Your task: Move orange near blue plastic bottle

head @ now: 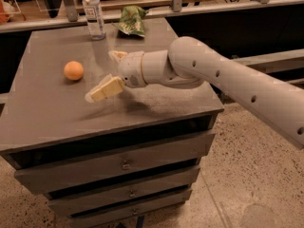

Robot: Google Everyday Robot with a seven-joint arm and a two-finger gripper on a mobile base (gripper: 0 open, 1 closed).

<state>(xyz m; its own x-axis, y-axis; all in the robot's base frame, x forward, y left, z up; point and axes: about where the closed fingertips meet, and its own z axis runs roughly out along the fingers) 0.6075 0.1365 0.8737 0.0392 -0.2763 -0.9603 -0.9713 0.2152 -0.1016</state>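
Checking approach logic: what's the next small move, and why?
Probably ease the gripper toward the orange until its open fingers straddle it. The gripper hovers empty beside the orange, not touching, and the orange sits well apart from the blue plastic bottle.
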